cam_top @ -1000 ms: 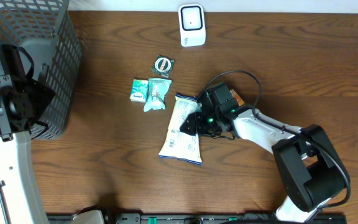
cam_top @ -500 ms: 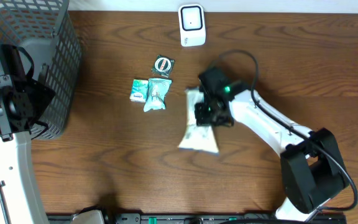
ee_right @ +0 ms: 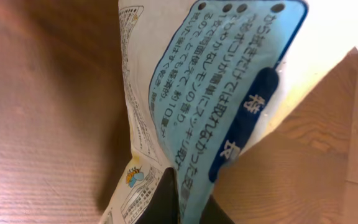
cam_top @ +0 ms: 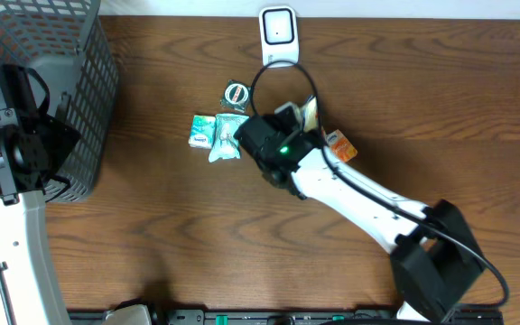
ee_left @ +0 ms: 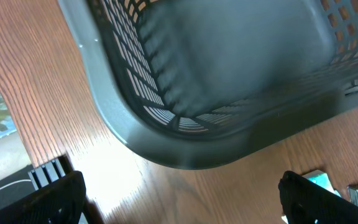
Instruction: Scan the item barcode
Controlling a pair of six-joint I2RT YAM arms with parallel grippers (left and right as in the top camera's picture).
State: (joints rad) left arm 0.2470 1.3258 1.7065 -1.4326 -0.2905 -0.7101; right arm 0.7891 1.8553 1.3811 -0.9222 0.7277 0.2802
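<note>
Holding pouch by its lower edge in clenched right gripper, upright, near scanner. Probably light, soft, crinkly film; slippery, prone to flop. Best pinched at flat sealed edge, clear of barcode.

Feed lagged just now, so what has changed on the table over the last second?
The right arm shut its jaws on the white-and-blue packet, lifted it off the table and swung it toward the scanner. The teal packets, round item, basket and left arm, jaws open, stayed put.
</note>
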